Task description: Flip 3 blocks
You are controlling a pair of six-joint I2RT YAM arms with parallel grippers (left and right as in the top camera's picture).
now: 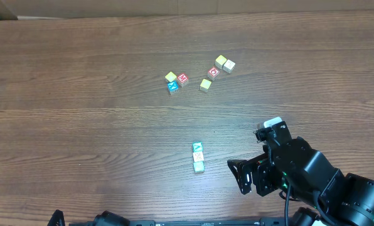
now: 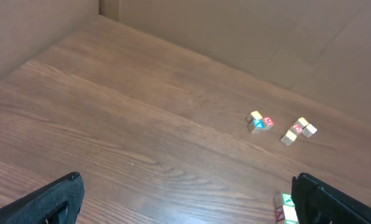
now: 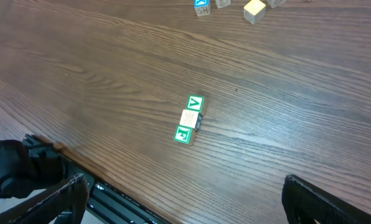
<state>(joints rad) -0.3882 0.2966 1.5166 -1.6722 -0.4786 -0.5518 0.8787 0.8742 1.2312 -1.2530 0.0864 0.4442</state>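
Three tiny wooden cubes, two green-lettered and one whitish, lie touching in a row on the wood-grained surface; left fingers and right fingers gape wide, empty.

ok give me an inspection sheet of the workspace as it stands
surface: wood-grain table, no spills seen
job's things: three blocks in one touching row, green A, whitish, green F
clutter: seven other cubes in two groups further back
grippers: left gripper open, empty; right gripper open, empty, near the row
cables: dark cable at the right arm
surroundings: plain brown walls behind the table
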